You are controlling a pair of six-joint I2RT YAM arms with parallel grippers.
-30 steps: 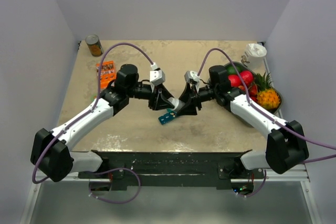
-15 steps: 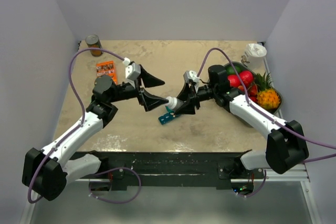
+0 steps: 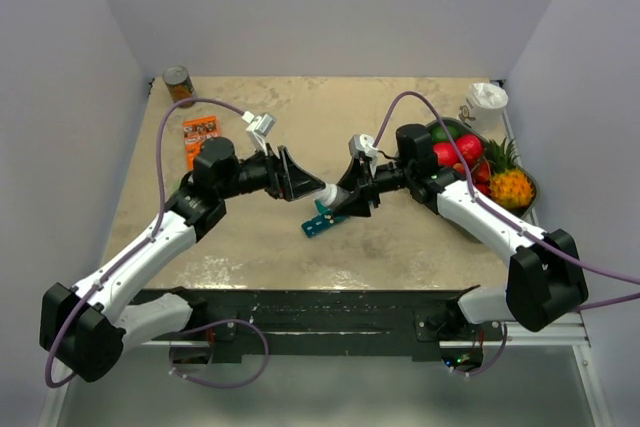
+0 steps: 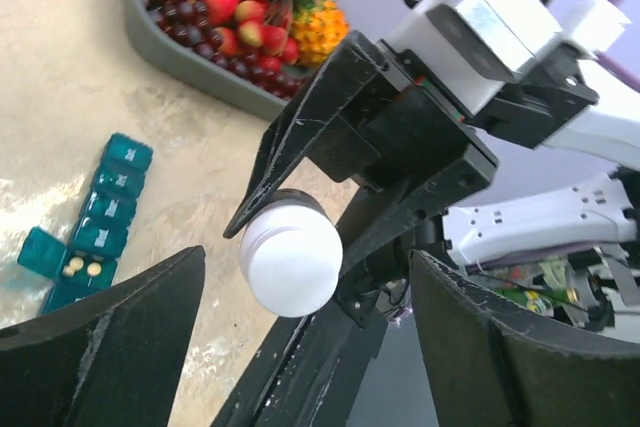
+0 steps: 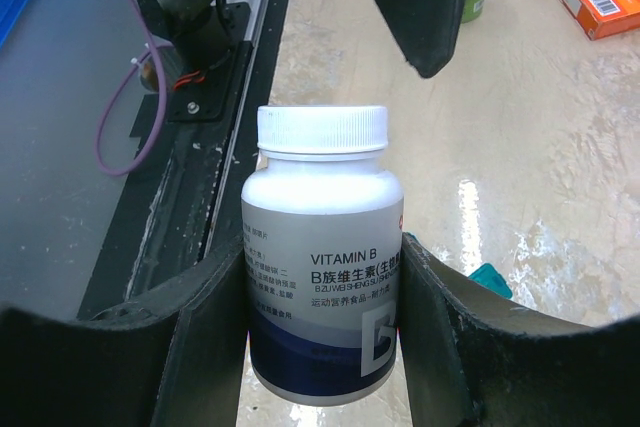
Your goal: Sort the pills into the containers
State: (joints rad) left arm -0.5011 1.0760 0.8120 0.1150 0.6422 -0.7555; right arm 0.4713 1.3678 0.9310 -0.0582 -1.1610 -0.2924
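**Teal organiser on the bench, one lid up**

The containers [image 4: 100, 222] form a narrow teal-blue strip of small square lidded compartments in one row. The strip lies flat on the bench [image 3: 400, 247], near its middle. In the left wrist view one lid near the strip's end stands open, with small pale yellow pills [image 4: 80, 267] inside. The other lids in view look closed.

The right end effector [image 3: 348, 202] clamps a white-capped vitamin B bottle [image 5: 322, 277] above the strip, with the cap pointing toward the left arm. The left end effector [image 3: 300, 179] is spread wide. The bottle's cap [image 4: 291, 267] sits between its fingers, apart from both.
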